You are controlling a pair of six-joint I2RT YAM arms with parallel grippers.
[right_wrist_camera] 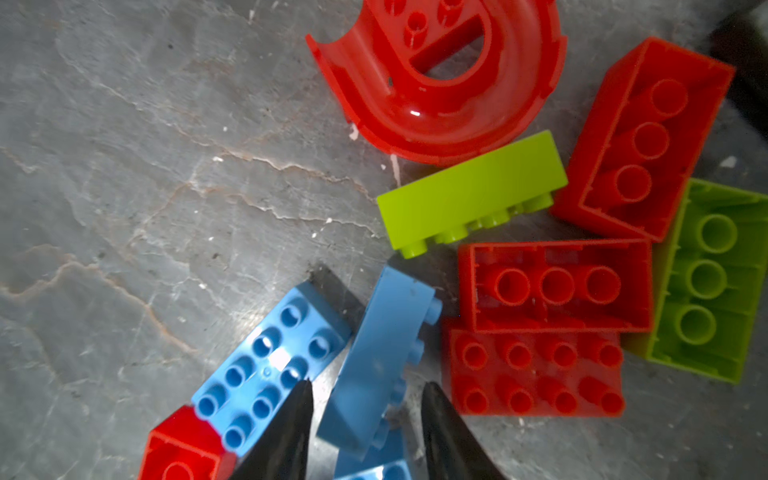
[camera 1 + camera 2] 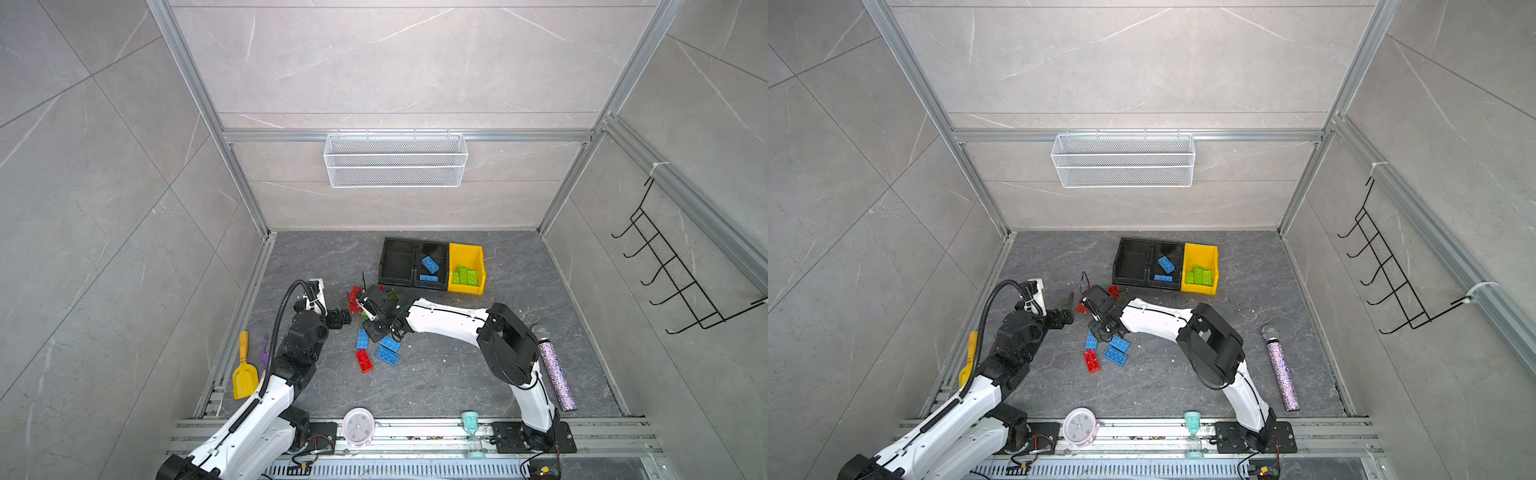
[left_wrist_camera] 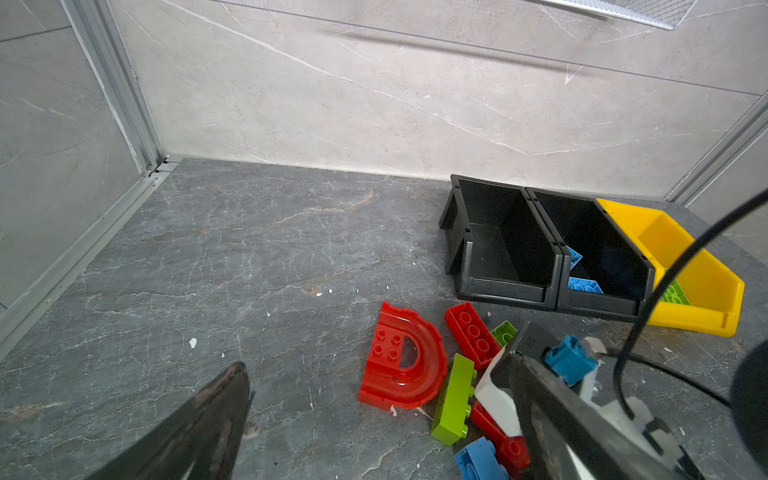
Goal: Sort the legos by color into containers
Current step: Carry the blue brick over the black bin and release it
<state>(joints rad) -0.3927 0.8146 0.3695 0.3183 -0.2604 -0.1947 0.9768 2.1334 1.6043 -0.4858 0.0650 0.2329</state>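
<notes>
The dark grey veined surface point(image 2: 457, 374) carries three bins in a row at its far side. They are an empty black plastic bin point(image 2: 398, 262), a second black plastic bin point(image 2: 432, 246) holding blue bricks point(image 2: 430, 264), and a yellow plastic bin with a sloped front point(image 2: 465, 251) holding lime green bricks point(image 2: 465, 276). The unsorted red, blue and green studded bricks lie loose between the two arms, near the bins.

The translucent red arch-shaped piece point(image 1: 436, 83) is the bulkiest. It is probably light, hollow and glossy, so it is best pinched across one straight leg, not over the curve.

The rectangular bricks look stiff, light and slick. Their flat long walls give the surest hold, while the studs and open undersides would let a finger slip.

The right gripper point(image 1: 368, 386) straddles a blue rectangular brick point(image 1: 374, 365) standing on its long side. Its fingers stand open around it, with a clear gap on the studded side, and do not pinch it yet.

The left gripper point(image 3: 380, 361) hangs spread wide and empty beside the pile.

No brand shows on any stud. The cap of the teal sand timer point(image 2: 471, 432) may bear a "5", but it is too small to be sure.
</notes>
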